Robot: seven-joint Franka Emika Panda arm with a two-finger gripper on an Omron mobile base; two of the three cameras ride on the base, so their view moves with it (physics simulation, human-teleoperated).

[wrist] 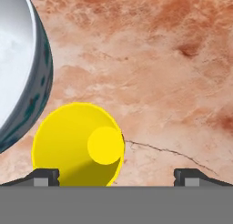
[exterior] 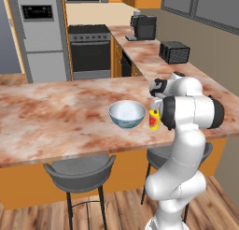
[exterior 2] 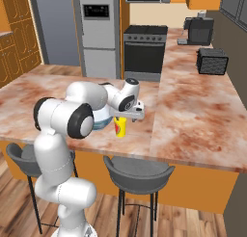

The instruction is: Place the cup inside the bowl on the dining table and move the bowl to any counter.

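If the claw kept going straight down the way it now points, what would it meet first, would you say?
Probably the cup: the open claw hangs above it, though the cup sits toward one fingertip, so that tip may strike its rim.

Overall light: even, bright and diffuse in all three rendered views; no single source can be told.
Shadows: soft and faint; the bowl [exterior: 127,114] casts only a weak dark rim on the bench [exterior: 56,117].
Glare: a mild sheen on the bowl's glossy inner wall in the hand view; the cup [wrist: 78,143] shows flat, saturated yellow.
Sharpness: coarse resolution, slightly soft edges, no motion blur.
Distortion: none evident at the edges.
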